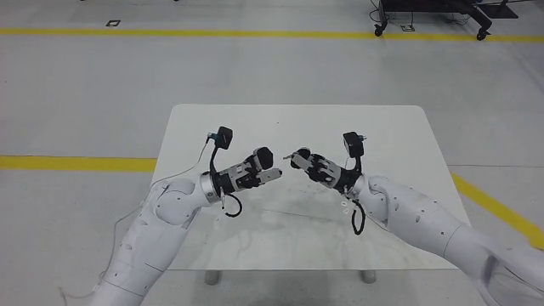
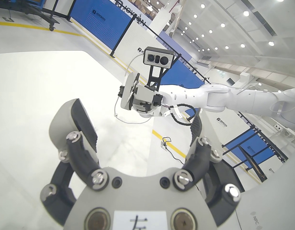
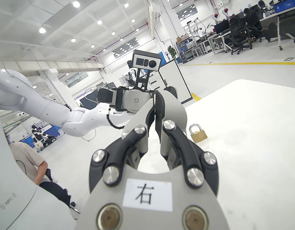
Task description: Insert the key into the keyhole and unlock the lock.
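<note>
A brass padlock (image 3: 198,134) with a silver shackle lies on the white table (image 3: 252,125), beyond my right gripper (image 3: 155,105). That gripper's fingers are pressed together. From the left wrist view, the right gripper (image 2: 131,91) has a thin metal key (image 2: 134,87) pinched between its white fingers. My left gripper (image 2: 137,118) stands open and empty, pointing at the right one from a short way off. In the top view the left gripper (image 1: 267,172) and right gripper (image 1: 296,156) face each other above the table's middle, tips nearly meeting.
The table (image 1: 374,136) has bare surface toward its far edge and right side. Thin cables hang from both wrists near the grippers. Open floor with yellow lines surrounds the table.
</note>
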Action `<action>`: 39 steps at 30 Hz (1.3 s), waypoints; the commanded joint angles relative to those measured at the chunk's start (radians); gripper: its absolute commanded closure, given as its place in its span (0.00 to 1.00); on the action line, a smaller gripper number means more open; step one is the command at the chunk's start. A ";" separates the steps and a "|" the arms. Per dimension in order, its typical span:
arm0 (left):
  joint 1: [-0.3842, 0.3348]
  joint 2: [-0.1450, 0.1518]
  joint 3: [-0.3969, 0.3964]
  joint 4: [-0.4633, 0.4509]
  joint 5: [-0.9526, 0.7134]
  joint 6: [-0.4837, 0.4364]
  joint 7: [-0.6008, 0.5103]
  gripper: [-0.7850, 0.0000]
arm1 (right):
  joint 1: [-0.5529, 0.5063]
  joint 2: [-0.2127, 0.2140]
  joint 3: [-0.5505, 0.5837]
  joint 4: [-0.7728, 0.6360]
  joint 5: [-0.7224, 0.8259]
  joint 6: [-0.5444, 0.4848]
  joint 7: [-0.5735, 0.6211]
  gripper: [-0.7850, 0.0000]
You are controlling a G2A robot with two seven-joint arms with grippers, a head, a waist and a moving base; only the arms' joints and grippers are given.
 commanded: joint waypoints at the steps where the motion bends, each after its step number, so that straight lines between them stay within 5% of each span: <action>1: -0.005 0.000 0.011 0.006 -0.008 -0.002 -0.012 0.24 | -0.005 0.000 0.008 -0.012 0.038 0.000 0.059 1.00; 7: -0.019 0.001 0.018 0.024 -0.031 -0.008 -0.027 0.51 | -0.016 -0.001 0.038 -0.040 0.122 0.000 0.172 1.00; 21: -0.034 0.005 0.028 0.043 -0.048 -0.006 -0.025 0.65 | -0.058 -0.004 0.117 -0.060 0.199 0.000 0.342 1.00; 32: -0.034 0.009 0.032 0.038 -0.034 0.006 -0.016 1.00 | -0.094 -0.016 0.180 -0.064 0.233 0.000 0.429 1.00; 39: -0.033 0.011 0.031 0.032 -0.014 0.004 -0.002 1.00 | -0.116 -0.023 0.219 -0.062 0.241 0.000 0.459 1.00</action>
